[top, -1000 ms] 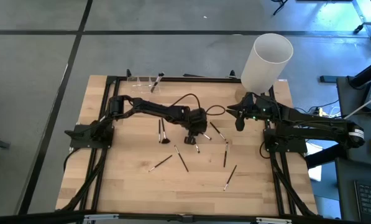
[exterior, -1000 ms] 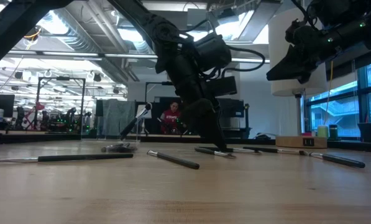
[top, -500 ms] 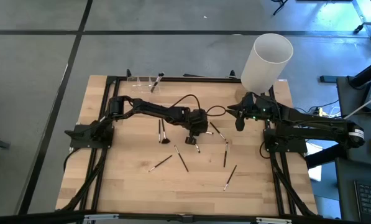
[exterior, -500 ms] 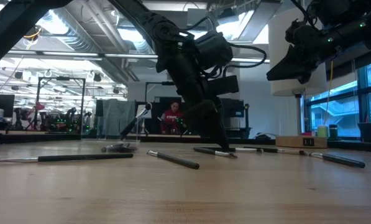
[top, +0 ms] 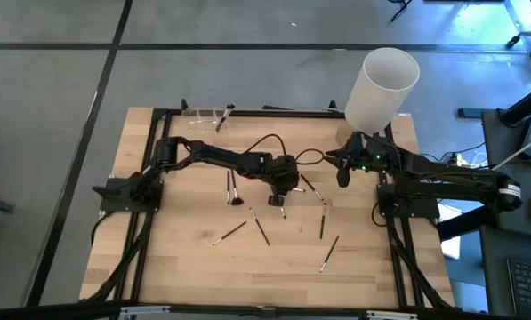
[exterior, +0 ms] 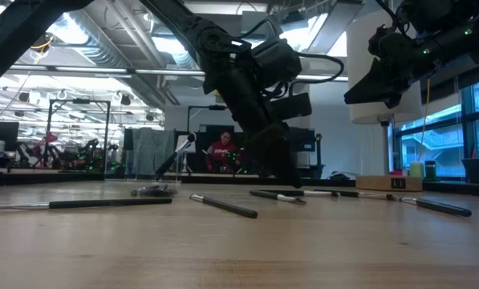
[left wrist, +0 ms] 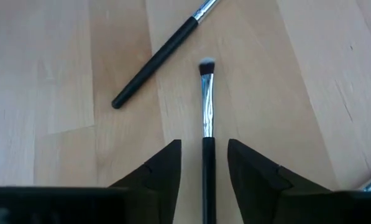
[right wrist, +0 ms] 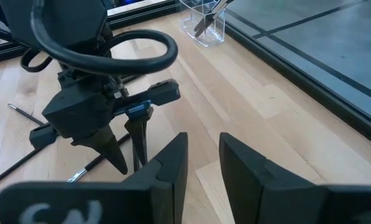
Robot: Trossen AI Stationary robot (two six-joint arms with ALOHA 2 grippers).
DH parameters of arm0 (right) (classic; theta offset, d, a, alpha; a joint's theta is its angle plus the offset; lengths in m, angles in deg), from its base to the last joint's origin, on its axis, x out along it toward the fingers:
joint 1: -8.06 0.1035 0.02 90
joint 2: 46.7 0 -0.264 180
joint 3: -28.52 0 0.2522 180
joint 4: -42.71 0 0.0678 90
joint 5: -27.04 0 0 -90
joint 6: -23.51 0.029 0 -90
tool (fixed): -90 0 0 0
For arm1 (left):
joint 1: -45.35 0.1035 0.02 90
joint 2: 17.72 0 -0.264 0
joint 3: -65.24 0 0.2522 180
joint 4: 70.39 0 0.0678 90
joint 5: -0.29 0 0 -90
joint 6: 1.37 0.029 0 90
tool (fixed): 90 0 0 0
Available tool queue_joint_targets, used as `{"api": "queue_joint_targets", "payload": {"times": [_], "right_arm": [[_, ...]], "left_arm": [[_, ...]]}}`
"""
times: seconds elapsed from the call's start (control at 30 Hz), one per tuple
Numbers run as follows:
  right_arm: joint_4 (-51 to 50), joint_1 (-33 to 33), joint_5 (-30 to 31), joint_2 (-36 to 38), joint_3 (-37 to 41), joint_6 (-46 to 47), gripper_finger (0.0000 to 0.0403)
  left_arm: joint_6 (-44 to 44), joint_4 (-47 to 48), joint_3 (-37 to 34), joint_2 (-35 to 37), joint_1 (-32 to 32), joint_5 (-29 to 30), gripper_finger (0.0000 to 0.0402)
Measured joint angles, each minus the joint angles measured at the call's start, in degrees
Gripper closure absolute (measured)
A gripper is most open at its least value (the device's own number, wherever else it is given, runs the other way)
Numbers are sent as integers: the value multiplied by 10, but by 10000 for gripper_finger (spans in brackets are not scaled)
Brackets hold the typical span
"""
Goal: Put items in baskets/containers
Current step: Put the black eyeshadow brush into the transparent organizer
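Observation:
My left gripper (top: 281,190) is at the table's middle, pointing down with its fingertips close to the wood (exterior: 291,181). It is open (left wrist: 204,144). Its fingers stand on either side of a black-handled makeup brush (left wrist: 207,112) that lies flat, and a gap shows on each side. Several more brushes lie scattered around, one right beside it (left wrist: 160,59). The clear containers (top: 203,116) stand in a short row at the far edge. One brush (top: 223,116) leans inside them. My right gripper (top: 342,173) waits open (right wrist: 204,142) above the table's right side.
A tall white cylinder (top: 382,82) stands at the far right corner. Loose brushes lie left of the gripper (top: 232,188), nearer the near edge (top: 260,227) and to the right (top: 323,219). A black frame (top: 247,110) borders the wooden table. A person shows in the room behind (exterior: 221,152).
My left gripper has edged slightly toward the table's right while staying low over the brush. One brush by my left gripper has shifted slightly; the other brushes on the table have not moved.

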Motion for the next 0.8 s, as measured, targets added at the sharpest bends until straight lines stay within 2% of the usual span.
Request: {"api": "queue_joint_targets", "payload": {"times": [0.27, 0.53, 0.8], "right_arm": [[0, 0, 0, 0, 0, -1, 311], [2, 0, 0, 0, 0, -9, 311], [4, 0, 0, 0, 0, -12, 311]], "left_arm": [[-1, 4, -1, -11, 1, -4, 321], [-4, -12, 3, -39, 4, -18, 341], [-32, -16, 0, -23, 7, -6, 377]]}}
